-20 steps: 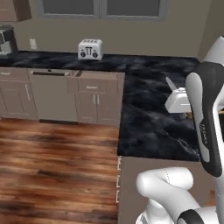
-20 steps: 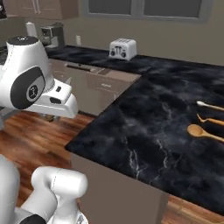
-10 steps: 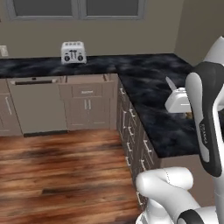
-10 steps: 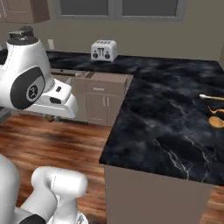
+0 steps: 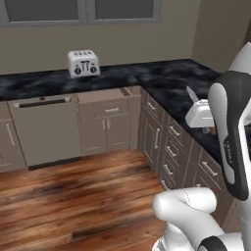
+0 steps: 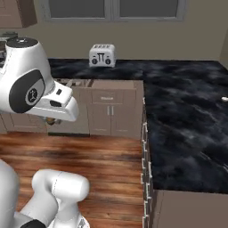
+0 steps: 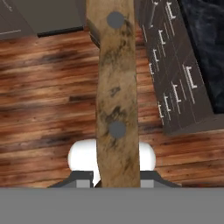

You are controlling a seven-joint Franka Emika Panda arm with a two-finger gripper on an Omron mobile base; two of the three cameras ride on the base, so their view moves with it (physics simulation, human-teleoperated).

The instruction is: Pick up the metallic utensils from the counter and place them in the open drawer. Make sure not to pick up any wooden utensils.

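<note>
A knife with a light brown riveted handle (image 7: 115,96) runs up the middle of the hand view, and my gripper (image 7: 116,176) is shut on it above the wooden floor. In the left base view the grey blade tip (image 5: 190,93) sticks up from the white hand (image 5: 200,113), beside the black marble counter (image 5: 171,83). From the right base view, the hand (image 6: 58,106) hangs in front of the taupe cabinets. The open drawer (image 5: 109,94) juts out under the counter's corner. The wooden utensils are out of view.
A silver toaster (image 5: 83,62) stands on the back counter. A dishwasher front (image 5: 45,128) sits left of the drawer. Stacked narrow drawers (image 5: 172,147) line the right run of cabinets. Wooden floor (image 5: 73,196) lies open between the base and the cabinets.
The base has turned, so the near counter has slid right in both base views and the utensils at the right edge have left the picture. The arm keeps its pose and its grip.
</note>
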